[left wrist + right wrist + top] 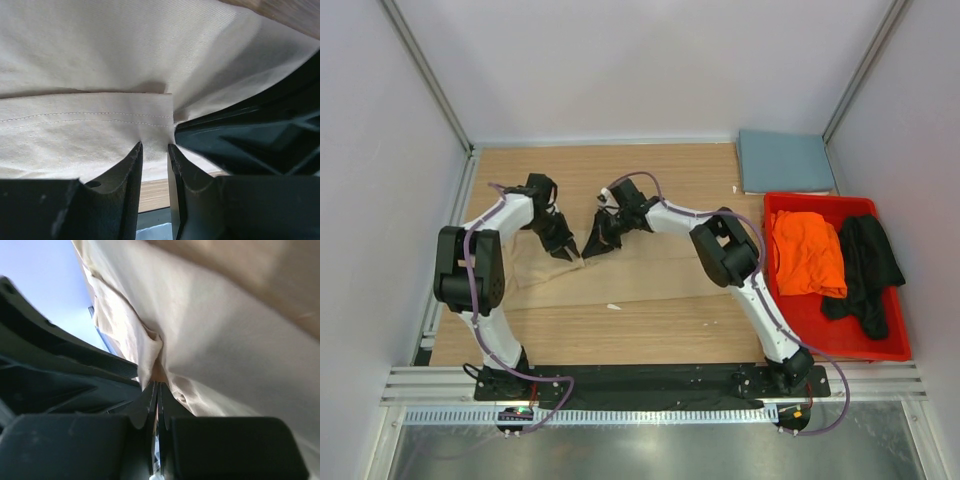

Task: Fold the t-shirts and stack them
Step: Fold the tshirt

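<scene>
**Tan shirt between both arms – others off to the right**

Left gripper [564, 249] is angled down over the middle of the desk [650, 330]. In its wrist view the fingers [127, 175] stand a narrow gap apart with the stitched hem of the tan t-shirt [640, 272] at their tips. Cloth shows through the gap, but I cannot tell whether they pinch it.

The tan t-shirt lies spread across the centre of the desk, pale against the wood, and is raised where the two grippers meet.

Right gripper [593, 245] is just beside the left one, tips almost facing. Its fingers [173, 407] are pressed together – closed with none of the tan cloth between them.

Slate blue-grey t-shirt [785, 160] sits folded flat at the far right corner of the desk.

Red bin [830, 335] sits along the right edge. It holds the orange t-shirt [807, 252] crumpled on its left side and the black t-shirt [865, 265] crumpled on its right, the two touching.
</scene>
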